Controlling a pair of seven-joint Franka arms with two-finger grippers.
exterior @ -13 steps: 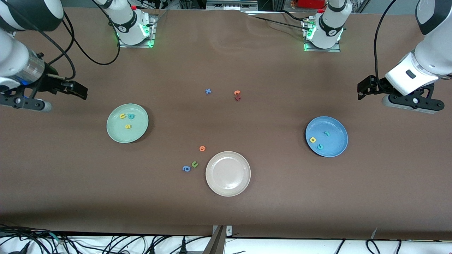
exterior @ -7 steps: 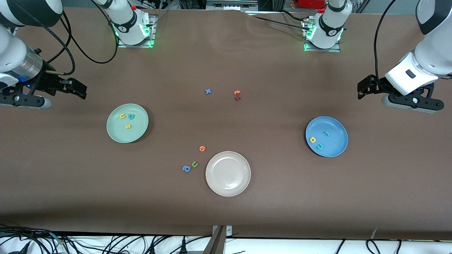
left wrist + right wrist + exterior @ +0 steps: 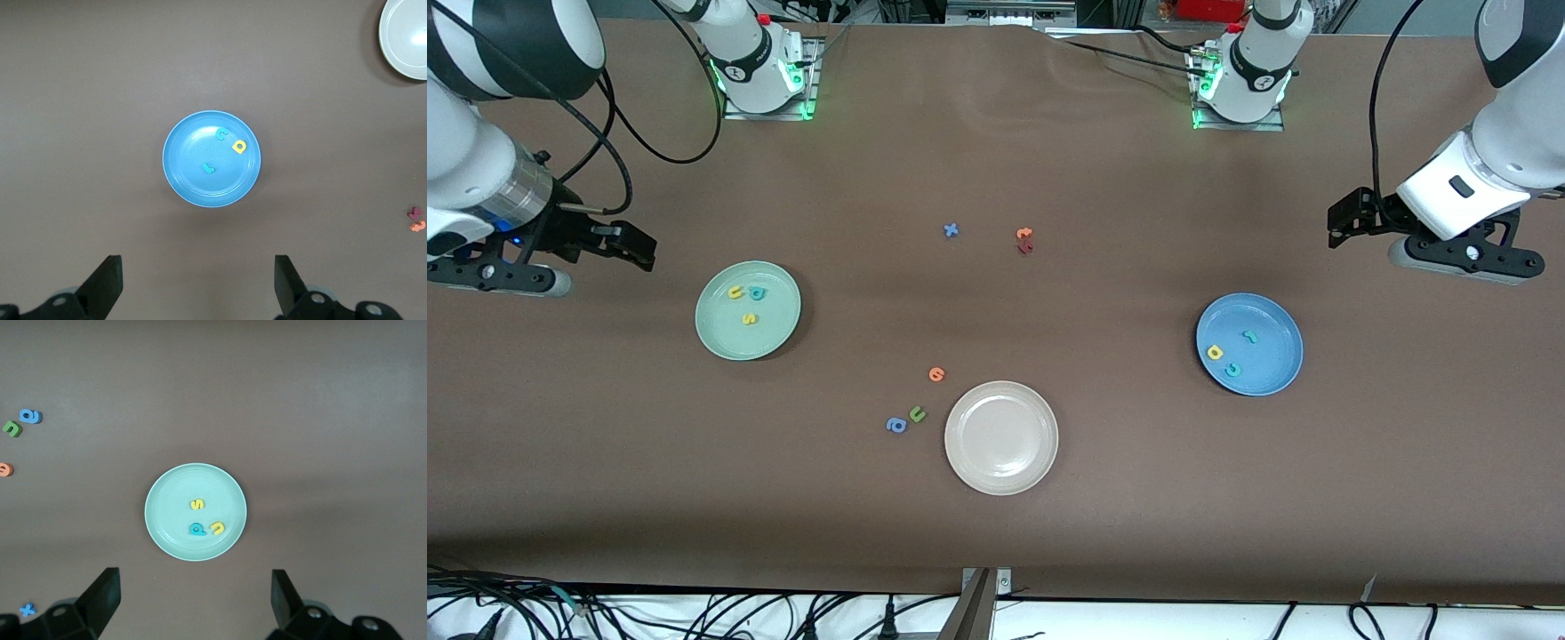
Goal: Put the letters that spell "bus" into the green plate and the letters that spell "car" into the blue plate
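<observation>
Hovering wide open and empty: left end effector [image 3: 1343, 227] upper right, right end effector [image 3: 633, 244] upper left. Sorted already into green plate [image 3: 778, 333] and blue plate [image 3: 1272, 378]. Risking only a stray descent scattering letters.

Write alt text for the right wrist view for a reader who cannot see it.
A green plate on a brown table holds three foam letters: a yellow s, a teal b and a yellow u. The right end effector hangs open above. Four stray letters lie at the frame's edge.
</observation>
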